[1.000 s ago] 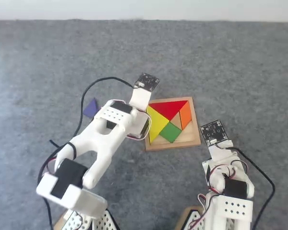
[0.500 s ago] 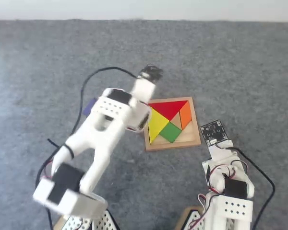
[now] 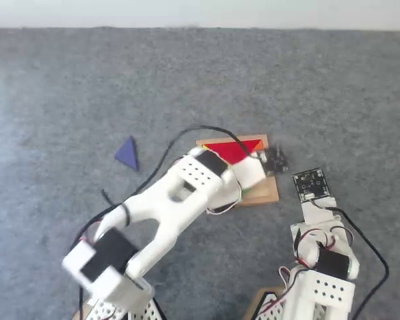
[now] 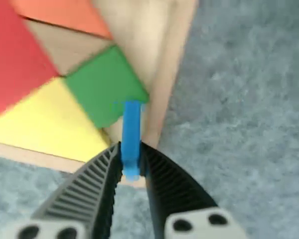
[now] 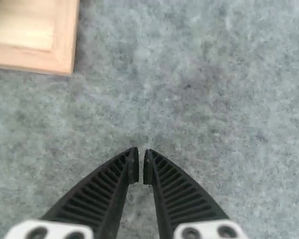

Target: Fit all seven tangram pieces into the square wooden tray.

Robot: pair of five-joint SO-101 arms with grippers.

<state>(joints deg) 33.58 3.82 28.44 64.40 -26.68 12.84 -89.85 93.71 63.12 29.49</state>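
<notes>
While my left gripper pinches the blue piece by its flat faces, the piece hangs over the tray's bare spot, beside the green square, near the tray's edge.

The left arm stretched over the tray, blocking most of it from above. Inside, a bare strip lay open beside the green piece.
</notes>
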